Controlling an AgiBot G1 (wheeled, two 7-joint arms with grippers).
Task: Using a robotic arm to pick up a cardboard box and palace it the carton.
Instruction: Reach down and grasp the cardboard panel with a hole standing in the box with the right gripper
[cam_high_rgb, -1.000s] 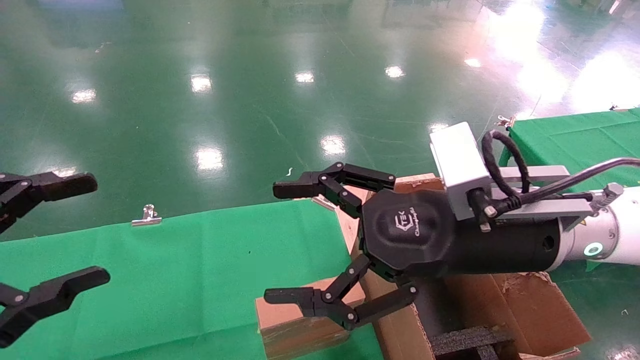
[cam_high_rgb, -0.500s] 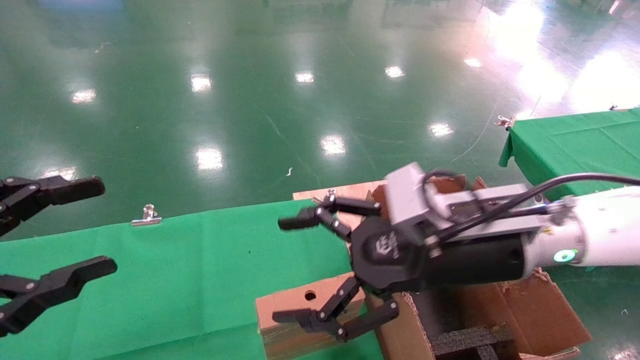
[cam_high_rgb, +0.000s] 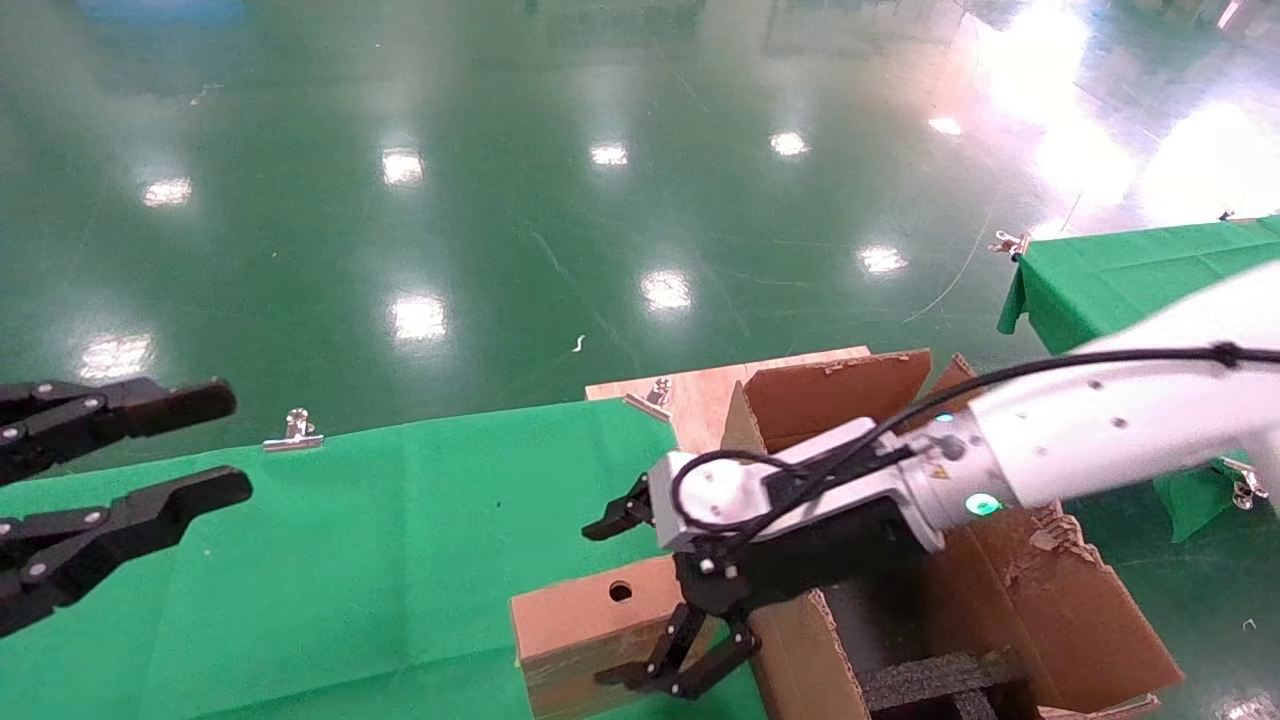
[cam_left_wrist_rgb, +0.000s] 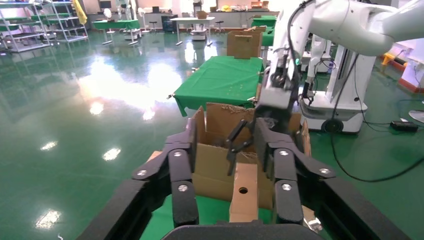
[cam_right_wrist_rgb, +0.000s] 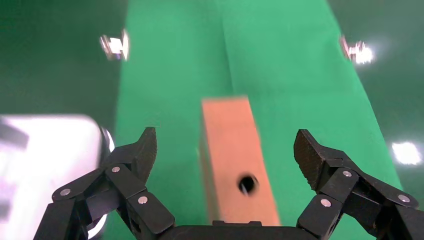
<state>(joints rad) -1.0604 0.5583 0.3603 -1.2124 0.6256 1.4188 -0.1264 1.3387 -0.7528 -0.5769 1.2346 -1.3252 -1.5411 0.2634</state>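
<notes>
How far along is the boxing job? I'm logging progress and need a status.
Done: nothing placed yet; the cardboard box stands on the green cloth beside the carton. In hand: the right gripper is open, its fingers coming down towards the box without touching it. Left: closing, lifting and setting the box in the carton. The left gripper hangs partly closed at the left, away from the box.
</notes>
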